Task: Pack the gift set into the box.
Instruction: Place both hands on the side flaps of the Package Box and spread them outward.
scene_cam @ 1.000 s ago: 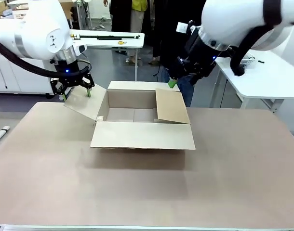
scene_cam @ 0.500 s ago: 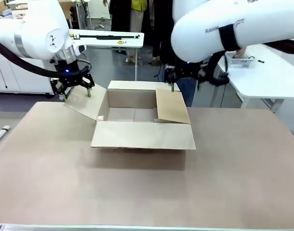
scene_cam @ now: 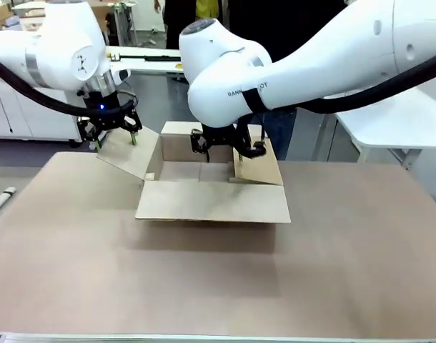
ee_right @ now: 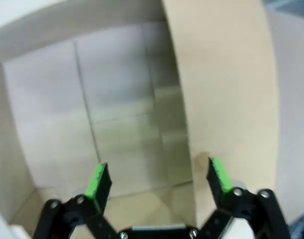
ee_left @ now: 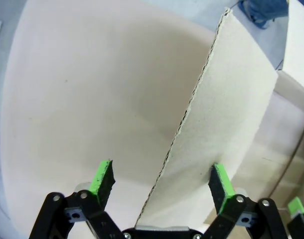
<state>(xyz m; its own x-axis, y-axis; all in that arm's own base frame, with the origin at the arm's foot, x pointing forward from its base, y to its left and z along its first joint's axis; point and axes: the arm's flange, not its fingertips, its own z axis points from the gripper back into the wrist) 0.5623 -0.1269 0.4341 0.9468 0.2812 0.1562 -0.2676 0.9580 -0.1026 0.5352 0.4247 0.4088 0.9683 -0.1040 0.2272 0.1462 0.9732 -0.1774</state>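
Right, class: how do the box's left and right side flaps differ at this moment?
The left flap leans outward, away from the opening; the right flap tilts inward over it. The left flap's edge stands between the left arm's open jaws; the right arm's open jaws hang one over the inside of the box, the other over the right flap. Both are plain brown cardboard.

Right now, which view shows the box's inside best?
Right wrist view: it looks straight down into the box, floor and walls in plain sight. Front view shows a sliver of floor behind the near flap. Left wrist view shows mainly the left flap.
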